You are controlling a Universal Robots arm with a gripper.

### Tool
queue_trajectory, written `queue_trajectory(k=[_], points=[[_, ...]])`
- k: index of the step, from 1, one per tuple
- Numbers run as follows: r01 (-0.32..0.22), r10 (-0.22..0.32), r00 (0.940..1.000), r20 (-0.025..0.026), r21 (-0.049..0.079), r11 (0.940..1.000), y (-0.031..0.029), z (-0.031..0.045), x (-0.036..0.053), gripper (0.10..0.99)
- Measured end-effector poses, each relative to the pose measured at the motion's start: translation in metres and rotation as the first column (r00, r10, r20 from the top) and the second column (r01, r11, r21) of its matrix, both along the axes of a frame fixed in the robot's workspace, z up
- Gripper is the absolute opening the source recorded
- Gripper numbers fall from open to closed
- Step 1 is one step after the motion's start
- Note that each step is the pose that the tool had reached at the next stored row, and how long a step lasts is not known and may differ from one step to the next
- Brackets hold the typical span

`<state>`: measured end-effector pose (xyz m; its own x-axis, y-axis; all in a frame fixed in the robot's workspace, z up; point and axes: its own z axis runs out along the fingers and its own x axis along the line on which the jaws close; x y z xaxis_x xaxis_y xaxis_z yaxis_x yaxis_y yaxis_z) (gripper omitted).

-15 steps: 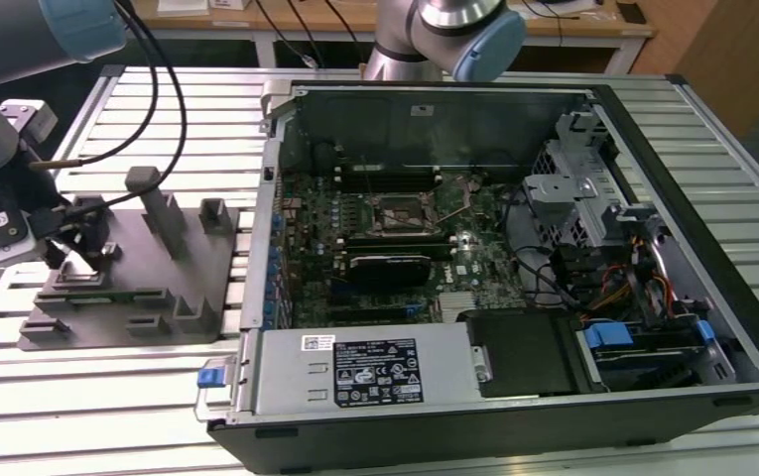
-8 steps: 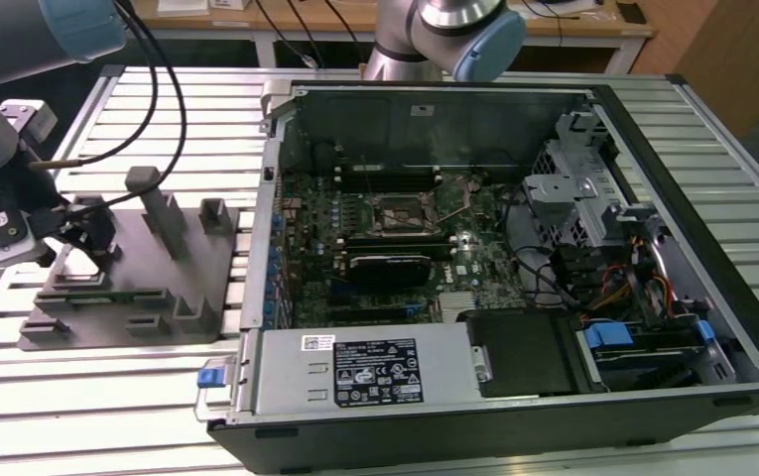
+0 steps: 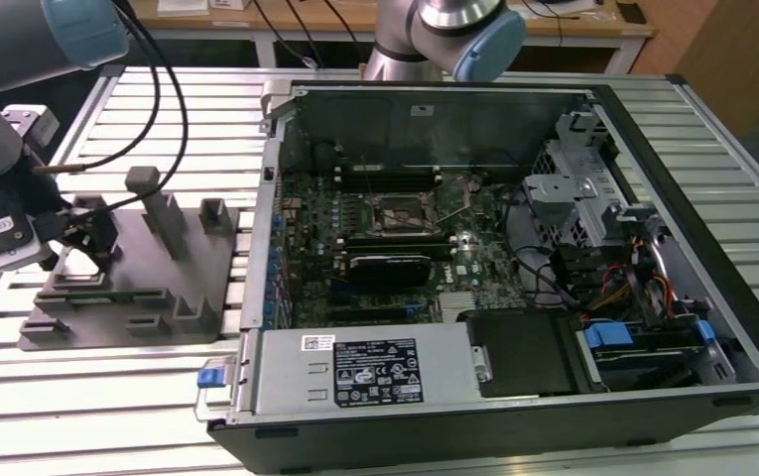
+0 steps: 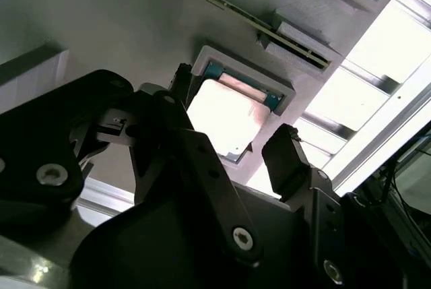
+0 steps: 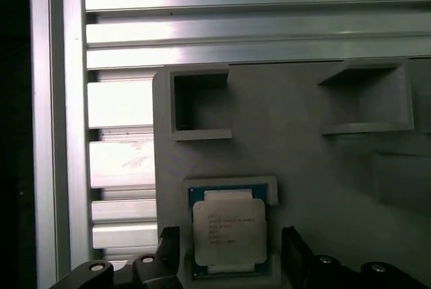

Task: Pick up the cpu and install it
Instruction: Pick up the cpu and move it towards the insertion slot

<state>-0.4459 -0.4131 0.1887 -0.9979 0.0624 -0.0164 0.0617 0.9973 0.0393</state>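
The tool (image 3: 84, 241) hung at the exterior view's left edge, low over the grey plastic block (image 3: 141, 297), with its two black fingers (image 5: 170, 248) spread wide. In both wrist views the fingers stood on either side of the cpu (image 5: 229, 232), and a gap showed between each finger and the chip's edge, so the tool held nothing. The cpu lay flat, silver top up, in a shallow square recess of the block.

The block rested on a desk (image 3: 114, 397) of pale aluminium slats that caught bright glare. Just beside it, across the middle and right of the exterior frame, the open computer case (image 3: 419, 124) lay on its side. The motherboard socket (image 3: 399, 213) sat near the frame's centre. Along the top of that frame ran a wooden bench (image 3: 193, 18), with a wooden panel (image 3: 736, 50) in the upper right corner.
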Motion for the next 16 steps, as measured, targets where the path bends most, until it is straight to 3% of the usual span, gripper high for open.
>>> queue_trajectory(k=[16], points=[[-0.066,0.066,0.9978,-0.0001,0.001,0.9978,0.0041,-0.0053,0.0000,0.706]])
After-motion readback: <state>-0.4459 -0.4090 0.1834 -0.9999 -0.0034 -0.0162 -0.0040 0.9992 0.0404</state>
